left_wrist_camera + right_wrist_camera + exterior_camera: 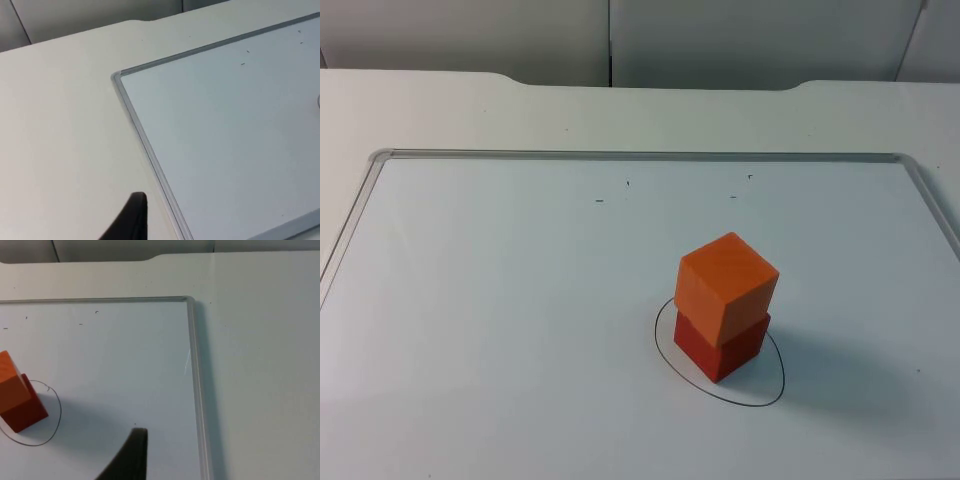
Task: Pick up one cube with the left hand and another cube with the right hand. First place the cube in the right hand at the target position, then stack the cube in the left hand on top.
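The orange cube sits on the red cube, and the pair stands inside the drawn ring on the whiteboard, near the ring's middle. The top cube is turned slightly against the lower one, yet it rests flat. Judged from this, the stack is made and what remains is to hold both arms away. The best conduct now is stillness: no sweep over the board, no jolt to the counter, since the upper cube has only its own weight to keep it in place.

The left end effector waits over the counter just outside the board's frame, near a corner of it; whether it is spread or closed cannot be told, and nothing is seen in it. The right end effector hangs over the board near its edge, well apart from the stack; its opening cannot be told either.

The top view gives the whole ring and the cubes' twist. The right wrist view gives the stack from the side, cut at the edge. The left wrist view gives the board's corner.
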Motion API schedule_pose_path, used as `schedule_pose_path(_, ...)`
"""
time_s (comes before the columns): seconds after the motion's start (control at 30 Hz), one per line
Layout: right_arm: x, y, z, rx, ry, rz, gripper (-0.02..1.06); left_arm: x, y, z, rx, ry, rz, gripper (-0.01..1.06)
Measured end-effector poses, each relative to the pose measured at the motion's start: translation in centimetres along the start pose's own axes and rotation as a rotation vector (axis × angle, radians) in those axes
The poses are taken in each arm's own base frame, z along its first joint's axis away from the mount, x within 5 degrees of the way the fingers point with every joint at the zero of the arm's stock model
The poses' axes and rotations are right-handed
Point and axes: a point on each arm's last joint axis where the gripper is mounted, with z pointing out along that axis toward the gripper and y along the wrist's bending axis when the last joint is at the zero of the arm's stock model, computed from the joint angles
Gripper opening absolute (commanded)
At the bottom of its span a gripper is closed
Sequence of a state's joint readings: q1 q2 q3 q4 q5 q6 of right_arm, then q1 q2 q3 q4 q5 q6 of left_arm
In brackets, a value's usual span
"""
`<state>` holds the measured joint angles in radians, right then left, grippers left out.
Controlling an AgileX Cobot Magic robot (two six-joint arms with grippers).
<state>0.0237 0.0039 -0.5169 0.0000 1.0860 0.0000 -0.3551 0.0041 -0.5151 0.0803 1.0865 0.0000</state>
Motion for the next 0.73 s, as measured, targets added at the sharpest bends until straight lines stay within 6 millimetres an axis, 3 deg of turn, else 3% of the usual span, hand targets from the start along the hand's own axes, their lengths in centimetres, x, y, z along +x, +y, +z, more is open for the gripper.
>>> schedule_pose_path(0.73, 0.0, 0.0, 0.0, 0.0, 0.0, 0.0, 1.05, 0.06, -0.18, -0.13, -0.212, 0.016, -0.112, 1.05)
